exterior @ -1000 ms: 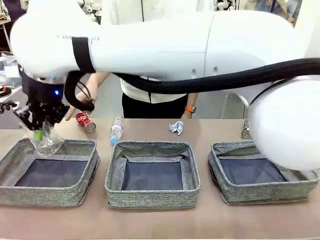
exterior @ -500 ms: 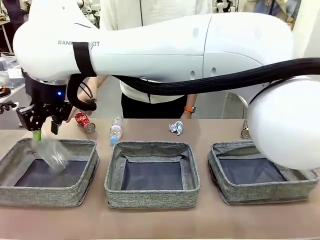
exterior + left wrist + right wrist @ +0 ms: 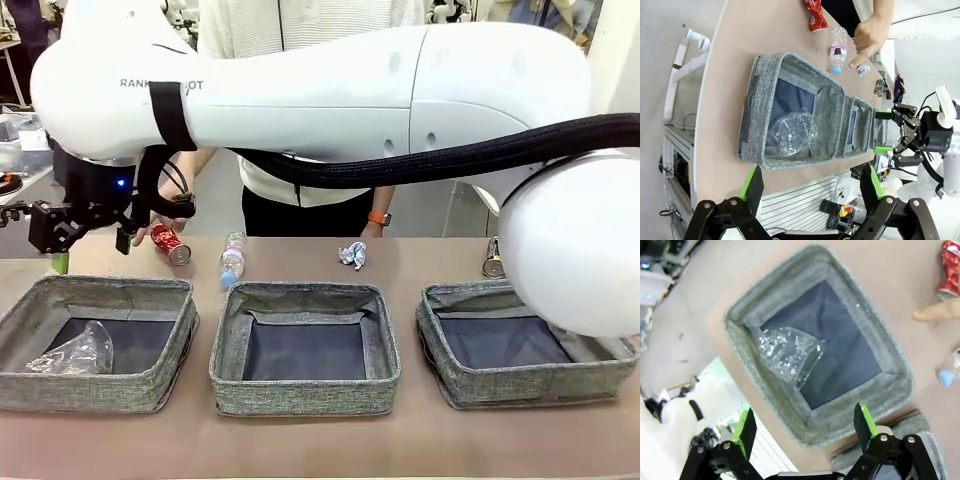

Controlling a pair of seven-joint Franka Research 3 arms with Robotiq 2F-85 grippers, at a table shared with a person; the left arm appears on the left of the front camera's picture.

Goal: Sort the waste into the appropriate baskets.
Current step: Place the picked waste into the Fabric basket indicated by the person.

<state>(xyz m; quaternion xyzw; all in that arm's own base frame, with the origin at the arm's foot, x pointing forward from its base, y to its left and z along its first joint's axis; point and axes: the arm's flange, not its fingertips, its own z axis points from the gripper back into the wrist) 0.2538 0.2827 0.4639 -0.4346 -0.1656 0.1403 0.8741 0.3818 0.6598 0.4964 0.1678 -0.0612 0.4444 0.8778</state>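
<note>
Off the left end of the bench (image 3: 420, 262), the left pincer (image 3: 811, 187) is held spread wide with nothing between its green pads. Ahead of it is the left basket (image 3: 757, 107). The right pincer (image 3: 90, 250), reached across on its white arm, hangs over that basket's far rim, also spread and empty. Below it and toward the near side, the clear plastic container (image 3: 75, 352) lies crumpled on the dark lining against the front left corner. Above this pincer the arm carries grey lettering (image 3: 135, 84), cut by a black strap (image 3: 170, 105), so only "RANK" and "OT" can be read. Just right of the pincer, the crushed red can (image 3: 170, 243) lies on the bench, with a person's hand (image 3: 871, 35) nearby, one finger out. Further right lies the clear bottle (image 3: 232, 258), blue cap toward the baskets, its label print too small to read. Then come the middle basket (image 3: 300, 292), the paper wad (image 3: 352, 256) beyond it, the dark can (image 3: 492, 258) and the right basket (image 3: 470, 295), well apart from both pincers.
</note>
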